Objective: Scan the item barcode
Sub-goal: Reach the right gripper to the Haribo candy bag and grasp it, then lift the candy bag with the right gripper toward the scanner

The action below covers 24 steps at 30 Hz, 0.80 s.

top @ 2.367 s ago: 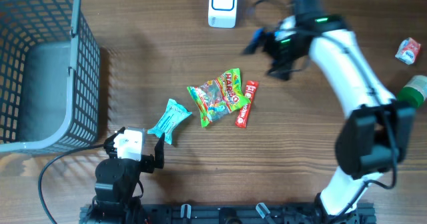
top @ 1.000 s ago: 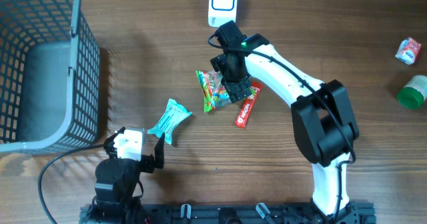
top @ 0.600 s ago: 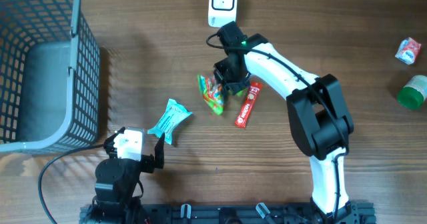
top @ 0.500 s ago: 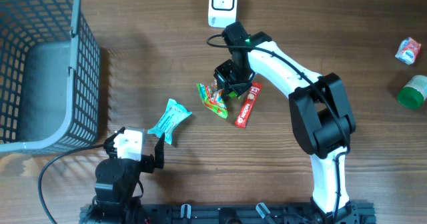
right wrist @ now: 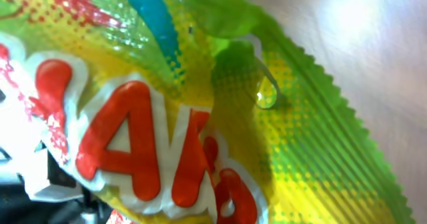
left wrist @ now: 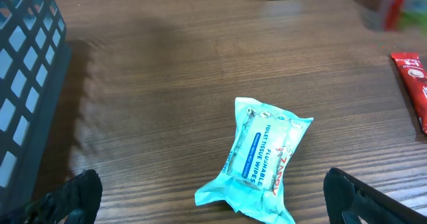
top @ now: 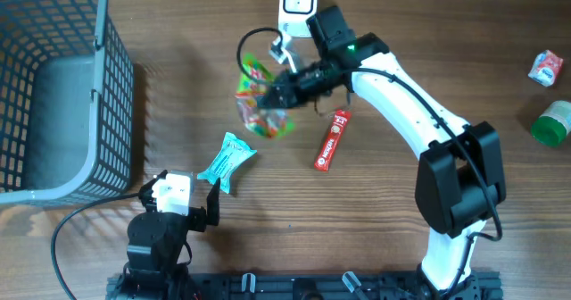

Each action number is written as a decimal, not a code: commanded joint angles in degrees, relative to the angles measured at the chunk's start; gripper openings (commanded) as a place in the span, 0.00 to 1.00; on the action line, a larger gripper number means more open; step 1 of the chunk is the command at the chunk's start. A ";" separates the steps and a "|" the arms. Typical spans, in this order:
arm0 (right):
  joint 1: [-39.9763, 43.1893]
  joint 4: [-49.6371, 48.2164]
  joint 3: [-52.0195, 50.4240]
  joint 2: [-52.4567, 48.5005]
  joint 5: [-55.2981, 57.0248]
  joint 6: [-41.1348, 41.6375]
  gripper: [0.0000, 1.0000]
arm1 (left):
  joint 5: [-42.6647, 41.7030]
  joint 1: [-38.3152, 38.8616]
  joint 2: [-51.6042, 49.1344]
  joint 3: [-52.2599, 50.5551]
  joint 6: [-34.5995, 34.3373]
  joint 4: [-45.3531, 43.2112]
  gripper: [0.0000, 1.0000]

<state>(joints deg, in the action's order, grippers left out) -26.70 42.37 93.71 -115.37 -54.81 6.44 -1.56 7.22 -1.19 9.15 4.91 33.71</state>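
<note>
Gripping the colourful candy bag [top: 259,104] with the right gripper [top: 284,84], clamped tight on its edge, and holding it up off the wooden table [top: 401,246], just below and left of the white scanner [top: 297,5]. Shows the left gripper [top: 178,193] with jaws spread wide and empty, close behind a teal wipes packet [top: 227,162]. Has a red snack bar [top: 330,139] lying flat to the right of the bag.
</note>
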 commanded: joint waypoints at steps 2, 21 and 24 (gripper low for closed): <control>-0.17 -18.67 0.68 0.50 -30.95 -4.31 0.04 | 0.13 0.33 0.26 -0.35 0.85 -0.07 1.00; -0.13 -25.18 0.35 0.50 -38.16 58.14 0.04 | 0.13 0.33 0.26 -0.35 0.85 -0.07 1.00; -0.11 -25.18 0.35 0.50 -38.18 58.05 0.04 | 0.13 0.33 0.26 -0.35 0.85 -0.07 1.00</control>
<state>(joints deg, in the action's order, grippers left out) -26.81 17.32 93.78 -115.37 -89.34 63.72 -1.56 7.22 -1.17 9.15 4.93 33.74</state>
